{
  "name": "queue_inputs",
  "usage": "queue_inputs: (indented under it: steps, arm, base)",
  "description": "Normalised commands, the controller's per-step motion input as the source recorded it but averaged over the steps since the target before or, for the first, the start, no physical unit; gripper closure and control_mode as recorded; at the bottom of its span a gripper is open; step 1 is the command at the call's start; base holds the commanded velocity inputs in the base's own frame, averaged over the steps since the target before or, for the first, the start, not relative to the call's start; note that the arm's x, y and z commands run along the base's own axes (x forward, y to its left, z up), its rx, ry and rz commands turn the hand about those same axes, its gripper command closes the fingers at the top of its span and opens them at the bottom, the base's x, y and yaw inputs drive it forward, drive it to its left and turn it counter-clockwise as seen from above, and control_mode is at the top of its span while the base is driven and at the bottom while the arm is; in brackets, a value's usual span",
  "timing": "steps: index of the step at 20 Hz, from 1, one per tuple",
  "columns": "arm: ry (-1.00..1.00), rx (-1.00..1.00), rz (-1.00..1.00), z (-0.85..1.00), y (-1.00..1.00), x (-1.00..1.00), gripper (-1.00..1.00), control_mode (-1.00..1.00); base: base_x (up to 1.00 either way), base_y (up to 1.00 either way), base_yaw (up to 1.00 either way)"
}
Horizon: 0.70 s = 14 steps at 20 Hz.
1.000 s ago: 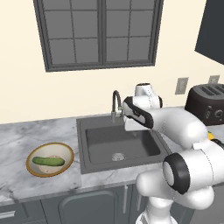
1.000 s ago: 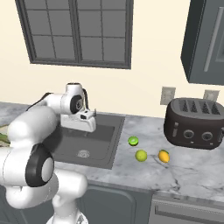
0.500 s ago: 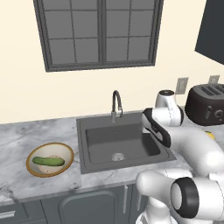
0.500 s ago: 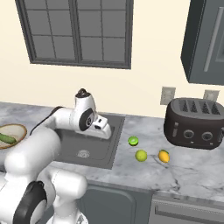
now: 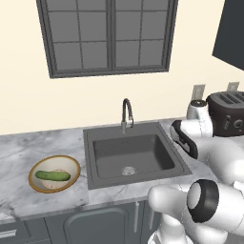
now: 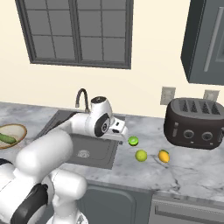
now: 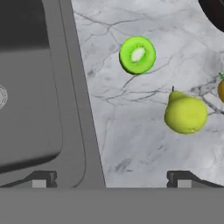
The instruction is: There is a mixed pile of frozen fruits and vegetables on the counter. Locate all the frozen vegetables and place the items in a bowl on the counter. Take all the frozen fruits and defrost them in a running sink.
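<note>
Swinging rightward since the earlier frames, the arm has carried the gripper (image 7: 111,180) from above the sink (image 5: 131,155) to the strip of counter (image 6: 188,170) just past the basin's right rim, and the cucumber (image 5: 52,176) has kept its place in the bowl (image 5: 53,161) on the far left of the worktop. Seen from the hand camera, the two dark finger tips (image 7: 43,178) stand wide apart with nothing between them, so the claw is released and holds nothing. Ahead of the tips lies a halved green fruit (image 7: 137,54) with a pale centre, showing its cut face, and nearer to the right tip sits a yellow-green fruit (image 7: 185,113) with a small stem, pear-like in shape; the two are apart from each other on the marble. A yellow-orange item (image 7: 222,89) shows only as a sliver at the right edge of that view. From the right base camera the same three lie in a loose cluster between the sink and a dark toaster (image 6: 196,124), with the hand hanging just left of the green one. The curved faucet (image 5: 126,113) stands behind the basin, and whether water is running cannot be told
</note>
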Motion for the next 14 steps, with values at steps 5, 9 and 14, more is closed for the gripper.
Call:
queue_inputs:
  steps: [5,9,14]
  arm:
    - [0.11,0.00,-0.10,0.00,-0.79,0.13,-1.00,-1.00]
    - [0.15,0.00,-0.13,0.00,-0.76,0.12,-1.00,-1.00]
    - [0.13,0.01,-0.14,0.00,-0.75,0.09,-1.00,-1.00]
  base:
    - [0.00,0.00,0.00]
    - [0.00,0.00,0.00]
    - [0.00,0.00,0.00]
